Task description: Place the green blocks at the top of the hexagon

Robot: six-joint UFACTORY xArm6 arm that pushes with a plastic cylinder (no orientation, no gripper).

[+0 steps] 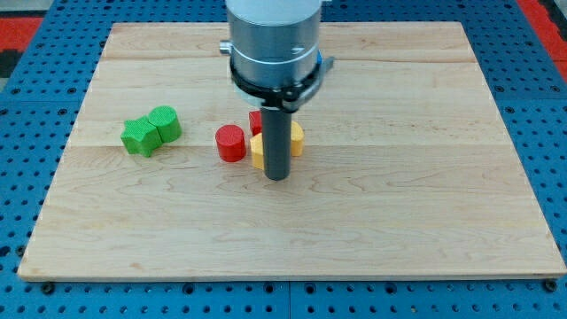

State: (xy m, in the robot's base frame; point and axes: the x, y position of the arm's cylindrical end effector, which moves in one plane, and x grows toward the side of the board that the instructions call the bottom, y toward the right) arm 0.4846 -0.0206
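On the pale wooden counter [399,204] over blue pegboard, with no pincer fitted and nothing held, my tip [278,177] hides what may be the yellow hexagon [296,138], leaving the touching green blocks [151,130] unmoved, well towards the view's left.

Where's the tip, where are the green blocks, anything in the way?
My tip at board centre, in front of the yellow block. Green blocks touching each other, well off to the view's left, untouched. Red cylinder sits between; second red block mostly hidden behind rod.
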